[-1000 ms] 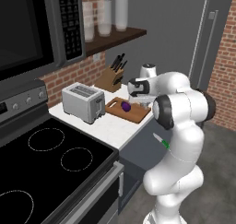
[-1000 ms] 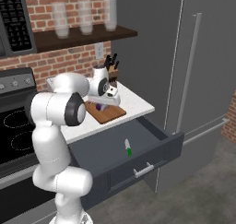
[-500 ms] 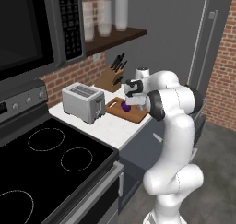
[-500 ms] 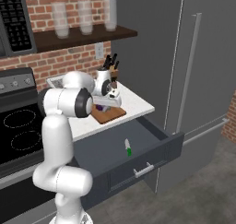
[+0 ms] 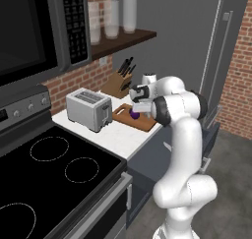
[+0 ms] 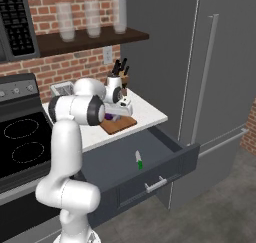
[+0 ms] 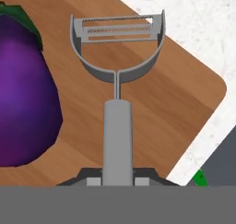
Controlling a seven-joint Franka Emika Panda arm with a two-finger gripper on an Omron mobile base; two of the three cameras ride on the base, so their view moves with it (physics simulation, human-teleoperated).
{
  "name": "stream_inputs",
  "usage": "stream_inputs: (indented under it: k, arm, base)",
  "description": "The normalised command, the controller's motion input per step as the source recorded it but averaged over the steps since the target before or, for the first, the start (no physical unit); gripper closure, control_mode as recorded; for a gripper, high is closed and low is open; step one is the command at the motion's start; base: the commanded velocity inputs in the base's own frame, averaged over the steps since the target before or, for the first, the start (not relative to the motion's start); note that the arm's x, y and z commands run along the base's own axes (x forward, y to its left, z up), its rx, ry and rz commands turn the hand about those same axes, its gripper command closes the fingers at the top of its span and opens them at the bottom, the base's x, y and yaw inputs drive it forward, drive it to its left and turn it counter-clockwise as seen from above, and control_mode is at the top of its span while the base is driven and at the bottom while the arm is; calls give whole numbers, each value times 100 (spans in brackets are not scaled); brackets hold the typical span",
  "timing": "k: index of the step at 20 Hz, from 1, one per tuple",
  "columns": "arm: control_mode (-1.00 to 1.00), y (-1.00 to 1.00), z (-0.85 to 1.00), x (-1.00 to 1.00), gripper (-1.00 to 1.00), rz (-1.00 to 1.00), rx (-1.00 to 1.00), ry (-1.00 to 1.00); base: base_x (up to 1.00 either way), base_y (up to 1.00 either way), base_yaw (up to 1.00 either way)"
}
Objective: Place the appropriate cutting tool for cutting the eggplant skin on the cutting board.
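The gripper [image 7: 117, 180] is clenched on the handle of the peeler [image 7: 117, 71], whose looped head lies over the cutting board [image 7: 175, 103], just beside the eggplant [image 7: 25, 94] resting on that board. A toaster [image 5: 88, 109] stands near the board. No writing is readable.

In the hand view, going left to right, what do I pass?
Eggplant → peeler, its handle held in the claw over the cutting board → white counter.
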Motion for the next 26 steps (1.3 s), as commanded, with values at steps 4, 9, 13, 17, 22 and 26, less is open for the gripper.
stream_inputs:
  k: [4,9,13,17,22,26]
  arm:
    - [-100,2,-17,0,100,0,1,2]
    - [-100,12,-23,0,-100,0,0,3]
    - [-100,27,-11,0,-100,0,0,3]
    - [-100,10,0,-8,-100,0,0,1]
    - [-100,1,29,-43,-100,0,0,0]
    - [-100,0,68,-74,-100,0,0,0]
  base:
    - [0,0,0]
    - [0,0,0]
    - [0,0,0]
    - [0,0,0]
    - [0,0,0]
    - [0,0,0]
